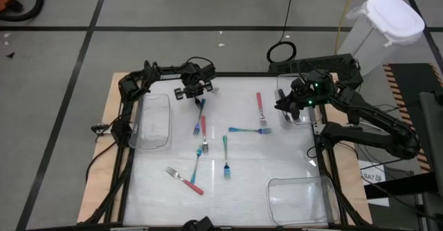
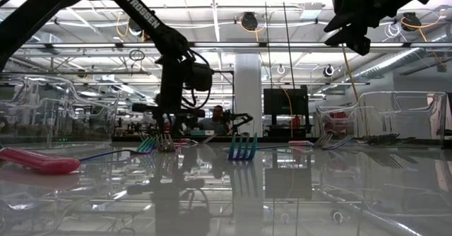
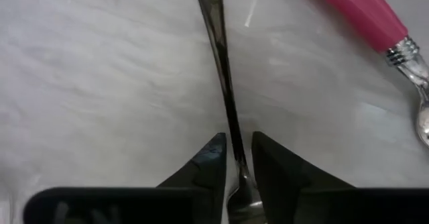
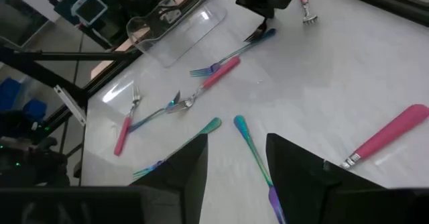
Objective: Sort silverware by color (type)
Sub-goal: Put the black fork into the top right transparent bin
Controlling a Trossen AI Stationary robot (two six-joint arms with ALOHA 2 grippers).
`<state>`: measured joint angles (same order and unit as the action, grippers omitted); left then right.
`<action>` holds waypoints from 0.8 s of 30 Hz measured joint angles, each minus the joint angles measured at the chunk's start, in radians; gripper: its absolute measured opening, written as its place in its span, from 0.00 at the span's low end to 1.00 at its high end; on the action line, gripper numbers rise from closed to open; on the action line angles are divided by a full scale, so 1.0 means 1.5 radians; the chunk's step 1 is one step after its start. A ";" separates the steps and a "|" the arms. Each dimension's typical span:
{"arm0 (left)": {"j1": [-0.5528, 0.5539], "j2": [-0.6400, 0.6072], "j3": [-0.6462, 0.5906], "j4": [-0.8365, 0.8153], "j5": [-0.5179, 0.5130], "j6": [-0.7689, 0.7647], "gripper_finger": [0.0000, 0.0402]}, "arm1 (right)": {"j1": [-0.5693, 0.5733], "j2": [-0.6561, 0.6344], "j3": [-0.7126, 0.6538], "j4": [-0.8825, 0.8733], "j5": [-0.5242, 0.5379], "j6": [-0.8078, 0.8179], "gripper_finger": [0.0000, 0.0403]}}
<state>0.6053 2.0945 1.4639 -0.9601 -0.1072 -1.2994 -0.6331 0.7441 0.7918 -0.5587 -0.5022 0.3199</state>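
Left gripper [image 1: 199,98]: lowered to the surface at the far side, its 2 fingers nearly closed.
Right gripper [image 1: 285,106]: raised at the far right, fingers apart.

— What's the surface? 
— A glossy white table [image 1: 277,165].
— What lies on it by the left gripper [image 1: 199,101]?
— Scattered forks [image 1: 226,156] just below; clear bins [image 1: 154,120] beside.

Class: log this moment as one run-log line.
left gripper: closing around black fork | right gripper: open, hovering | bins: fork visible in far right one
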 joint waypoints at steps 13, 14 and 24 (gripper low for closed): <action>-0.001 -0.040 -0.008 -0.035 0.013 0.122 0.02 | 0.000 0.001 0.000 0.018 0.040 0.041 0.36; -0.001 -0.052 -0.007 -0.033 0.012 0.129 0.01 | 0.000 0.001 0.000 0.026 0.040 0.053 0.36; -0.022 -0.207 -0.005 -0.028 -0.010 0.244 0.01 | 0.000 0.015 0.000 0.147 0.097 0.178 0.36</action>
<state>0.5722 1.7844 1.4567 -1.0025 -0.1216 -0.9327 -0.6331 0.7665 0.7918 -0.3386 -0.3564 0.5862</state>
